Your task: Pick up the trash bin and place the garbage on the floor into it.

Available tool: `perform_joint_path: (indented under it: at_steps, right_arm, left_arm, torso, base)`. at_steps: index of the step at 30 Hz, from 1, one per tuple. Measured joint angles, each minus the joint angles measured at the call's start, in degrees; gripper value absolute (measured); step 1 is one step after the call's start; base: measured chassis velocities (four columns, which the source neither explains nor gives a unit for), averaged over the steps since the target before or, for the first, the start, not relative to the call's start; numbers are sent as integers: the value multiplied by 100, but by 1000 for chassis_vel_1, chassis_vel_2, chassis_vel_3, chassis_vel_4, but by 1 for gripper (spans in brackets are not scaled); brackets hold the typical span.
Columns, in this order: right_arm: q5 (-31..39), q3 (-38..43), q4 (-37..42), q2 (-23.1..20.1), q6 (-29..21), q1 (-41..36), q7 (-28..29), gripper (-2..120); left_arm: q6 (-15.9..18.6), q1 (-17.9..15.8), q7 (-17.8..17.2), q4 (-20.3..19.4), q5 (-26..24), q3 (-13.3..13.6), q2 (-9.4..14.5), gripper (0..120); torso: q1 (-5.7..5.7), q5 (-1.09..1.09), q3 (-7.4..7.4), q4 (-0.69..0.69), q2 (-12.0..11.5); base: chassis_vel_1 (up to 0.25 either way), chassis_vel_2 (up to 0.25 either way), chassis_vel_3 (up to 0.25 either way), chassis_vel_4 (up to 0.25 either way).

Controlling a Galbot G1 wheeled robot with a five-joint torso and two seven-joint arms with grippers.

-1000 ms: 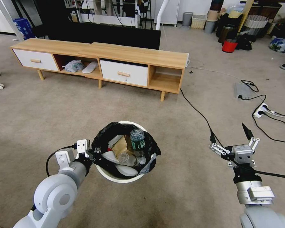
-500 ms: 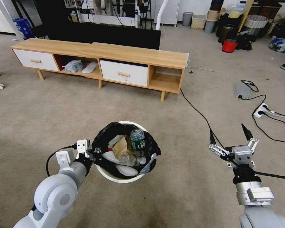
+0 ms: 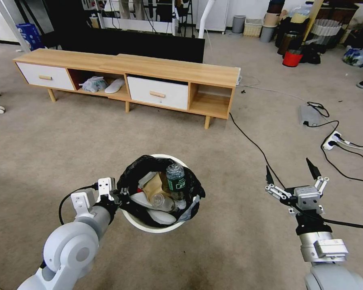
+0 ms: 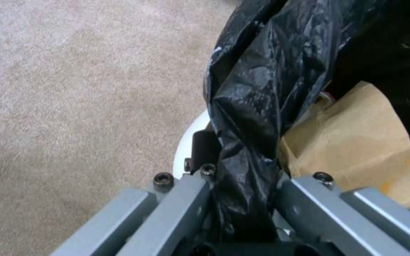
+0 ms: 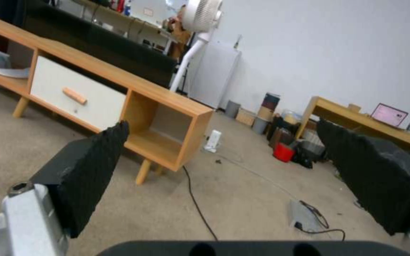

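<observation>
Left gripper (image 3: 117, 196) clamped on the bin (image 3: 149, 225) rim and liner; right gripper (image 3: 291, 177) empty, jaws wide open.

The bin sits on the floor (image 3: 68, 149) in front of you, centre-left, already stuffed: bottle (image 3: 175, 179), tan paper (image 3: 154, 186) and white scraps (image 3: 162, 216) at rim height. No loose garbage visible on the carpet you can see. Risks, as I judge them: your left jaws pinch mostly the black bag (image 4: 247, 117), so a lift could drag the liner off the rim instead of raising the bin; the bottle stands proud and could tip out if the bin tilts. Watch the cable (image 3: 250, 141) running just beside your right gripper. Versus a second ago: right gripper has crept slightly back; left grip and bin unchanged.
</observation>
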Motion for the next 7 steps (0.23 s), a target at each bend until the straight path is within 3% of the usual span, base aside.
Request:
perform_joint_path:
  at_steps: [7]
  right_arm:
    - [-13, -2, 1, 9, 2, -2, -5, 100]
  left_arm:
    - [-2, -5, 3, 0, 2, 7, -1, 0]
  torso:
    - [0, 0, 0, 0, 0]
  base:
    - [0, 0, 0, 0]
